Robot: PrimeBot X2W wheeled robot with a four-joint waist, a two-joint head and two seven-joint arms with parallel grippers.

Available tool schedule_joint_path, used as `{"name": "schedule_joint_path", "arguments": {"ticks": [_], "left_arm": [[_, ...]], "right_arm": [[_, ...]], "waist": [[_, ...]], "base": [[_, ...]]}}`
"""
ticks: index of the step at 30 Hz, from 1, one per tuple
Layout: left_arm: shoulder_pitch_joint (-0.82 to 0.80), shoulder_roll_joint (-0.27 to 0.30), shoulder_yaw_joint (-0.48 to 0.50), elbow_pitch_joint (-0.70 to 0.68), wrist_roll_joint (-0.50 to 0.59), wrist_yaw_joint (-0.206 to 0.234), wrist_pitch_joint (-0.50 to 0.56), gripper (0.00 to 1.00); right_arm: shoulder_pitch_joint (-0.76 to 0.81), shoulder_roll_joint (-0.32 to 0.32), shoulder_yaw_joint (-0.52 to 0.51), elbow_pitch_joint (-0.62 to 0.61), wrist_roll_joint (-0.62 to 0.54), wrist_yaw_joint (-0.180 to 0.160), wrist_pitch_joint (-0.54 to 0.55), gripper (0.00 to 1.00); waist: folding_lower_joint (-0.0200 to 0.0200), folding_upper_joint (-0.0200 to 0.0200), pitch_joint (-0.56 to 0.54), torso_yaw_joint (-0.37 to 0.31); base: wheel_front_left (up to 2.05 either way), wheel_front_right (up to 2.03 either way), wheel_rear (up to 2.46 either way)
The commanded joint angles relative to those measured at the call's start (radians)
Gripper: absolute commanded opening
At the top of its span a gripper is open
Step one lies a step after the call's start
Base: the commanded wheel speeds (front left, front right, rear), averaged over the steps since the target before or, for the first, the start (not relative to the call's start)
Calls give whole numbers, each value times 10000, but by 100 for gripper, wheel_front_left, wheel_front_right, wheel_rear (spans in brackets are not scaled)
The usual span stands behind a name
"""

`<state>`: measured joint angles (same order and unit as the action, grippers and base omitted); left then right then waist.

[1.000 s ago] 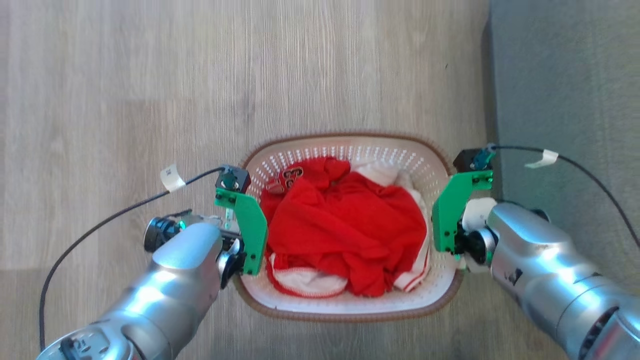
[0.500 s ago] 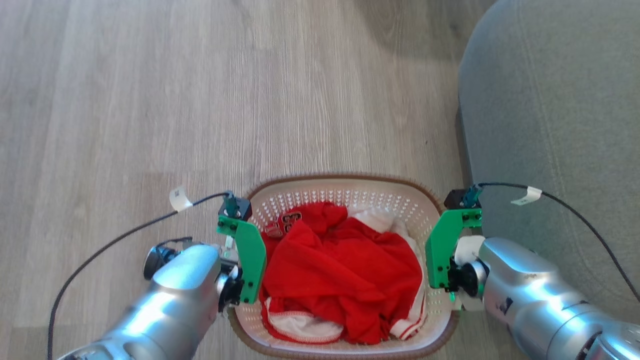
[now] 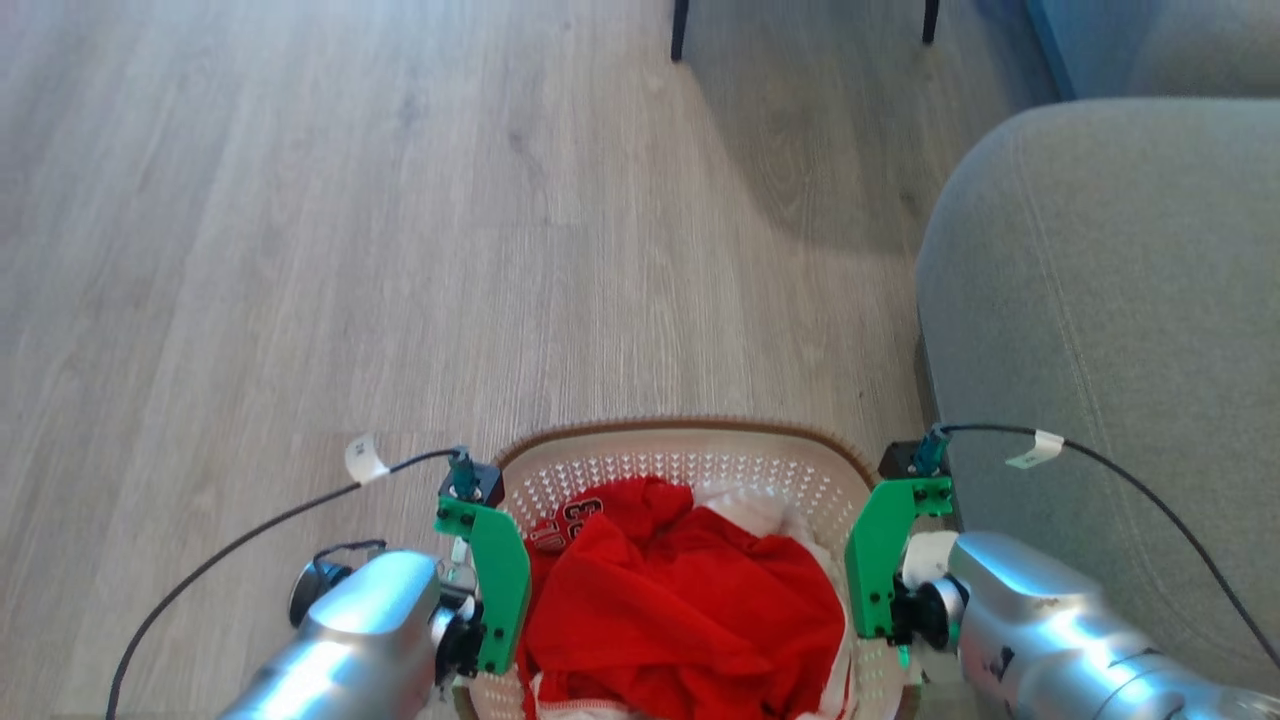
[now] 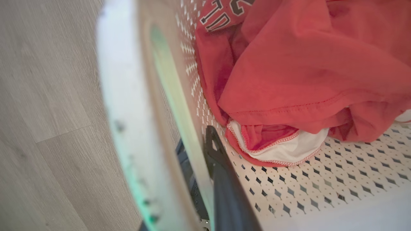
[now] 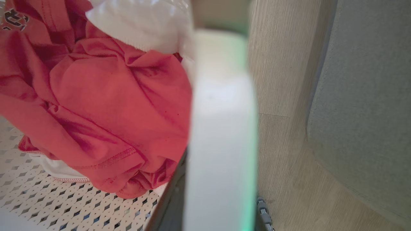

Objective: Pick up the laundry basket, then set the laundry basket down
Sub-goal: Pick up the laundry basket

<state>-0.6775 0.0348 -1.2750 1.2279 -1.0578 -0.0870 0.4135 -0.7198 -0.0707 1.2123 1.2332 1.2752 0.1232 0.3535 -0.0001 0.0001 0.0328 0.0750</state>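
The laundry basket (image 3: 680, 432), white and perforated with a brown woven rim, sits at the bottom centre of the head view, holding red and white clothes (image 3: 680, 610). My left gripper (image 3: 490, 590), behind its green plate, is shut on the basket's left side. In the left wrist view, one of the left gripper's (image 4: 196, 144) dark fingers (image 4: 224, 192) lies inside the wall and the other outside. My right gripper (image 3: 880, 570) is shut on the right side. In the right wrist view the white handle (image 5: 221, 128) stands between the right gripper's (image 5: 221, 179) fingers. I cannot tell whether the basket is touching the floor.
A grey sofa (image 3: 1100, 300) stands close on the right, almost touching the right arm. Two dark furniture legs (image 3: 680, 30) stand at the far top. Wooden floor (image 3: 350, 250) stretches ahead and to the left. Black cables (image 3: 250, 525) trail from both wrists.
The whole head picture has shifted: the camera now looks further ahead, so the basket and both arms sit lower in it. Both grips on the basket stay the same.
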Motion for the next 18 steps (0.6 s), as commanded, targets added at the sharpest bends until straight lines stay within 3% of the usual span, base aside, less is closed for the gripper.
{"name": "schedule_joint_path", "arguments": {"ticks": [1,18], "left_arm": [[-347,154,-45,-20,186,-102,74,0],[-171,154,-48,82,236,-268,209,0]], "right_arm": [[-106,182,177,-195,-60,75,-42,0],[46,202,296,-283,138,75,39,0]], "waist": [[1,-1,-247,125],[1,-1,-702,394]], "base": [[0,0,0],[0,0,0]]}}
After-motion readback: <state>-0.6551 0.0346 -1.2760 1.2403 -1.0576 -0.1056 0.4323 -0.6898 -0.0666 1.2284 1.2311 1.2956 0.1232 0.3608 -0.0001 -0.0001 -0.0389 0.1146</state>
